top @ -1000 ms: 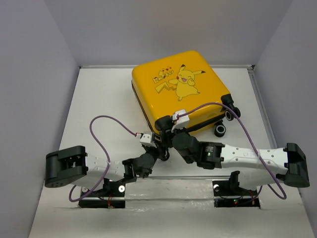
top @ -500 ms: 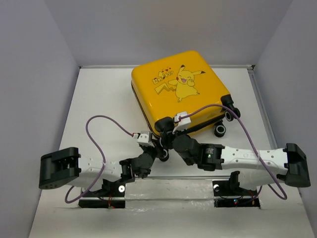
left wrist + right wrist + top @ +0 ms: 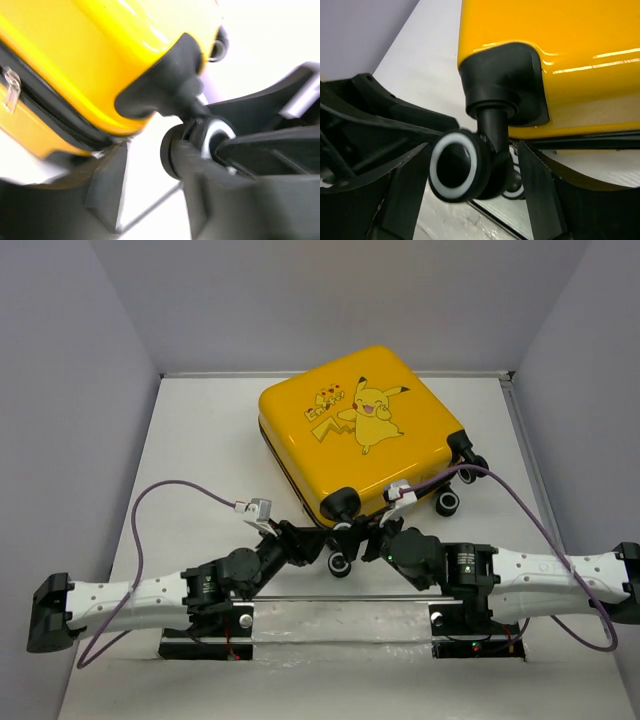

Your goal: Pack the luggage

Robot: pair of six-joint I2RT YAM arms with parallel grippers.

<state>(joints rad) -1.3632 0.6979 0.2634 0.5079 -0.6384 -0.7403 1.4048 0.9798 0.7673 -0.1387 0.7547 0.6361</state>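
Both your left jaws and right jaws stand apart, straddling the near corner caster of the closed yellow luggage, which lies flat on the table's far middle.

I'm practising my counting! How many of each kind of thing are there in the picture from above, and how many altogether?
Yellow suitcase: 1
Robot arms: 2
Purple cables: 2
Total: 5
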